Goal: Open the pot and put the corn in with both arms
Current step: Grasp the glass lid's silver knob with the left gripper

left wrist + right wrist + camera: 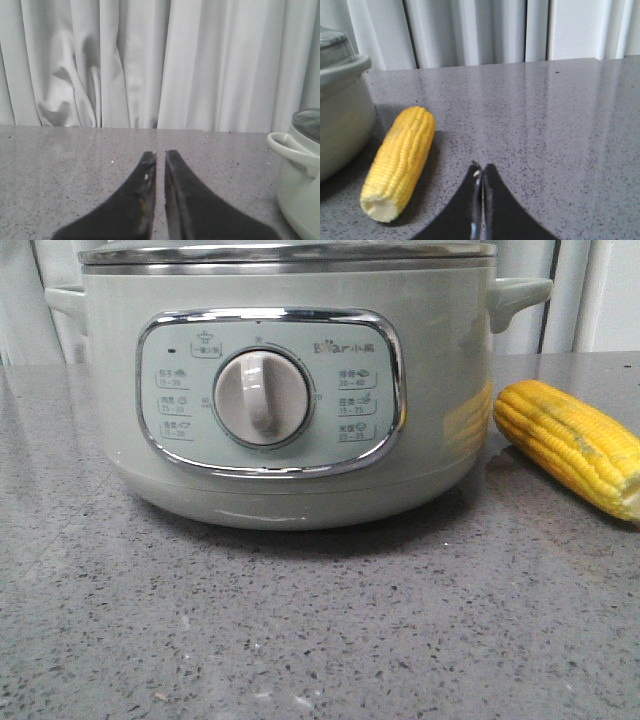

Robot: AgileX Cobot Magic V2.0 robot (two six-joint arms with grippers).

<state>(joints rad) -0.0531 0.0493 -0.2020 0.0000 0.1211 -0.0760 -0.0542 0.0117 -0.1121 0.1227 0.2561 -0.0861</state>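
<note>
- Left end effector [160, 156] has its two black fingers drawn almost together with only a thin slit between them, clenched on nothing; it hangs over bare table [75, 165] with the pot [300, 190] off to one side, apart from it.
- Right end effector [481, 170] is likewise clenched, fingertips pressed together and empty, sitting near the corn [400, 162] but not touching it.
- Sage-green electric pot [285, 390] stands upright on the grey speckled table [300, 630], its chrome-framed control panel and cream dial [262, 398] facing the front camera.
- Its lid [290, 250] is on, resting along the steel rim at the pot's top.
- Corn [575, 445] lies on the table just beside the pot's right flank, below the pot's right side handle [515, 295], tilted away from the pot; a yellow reflection of it shows on the pot's wall.
- Pale curtains [150, 60] hang behind the table, beyond the pot.
</note>
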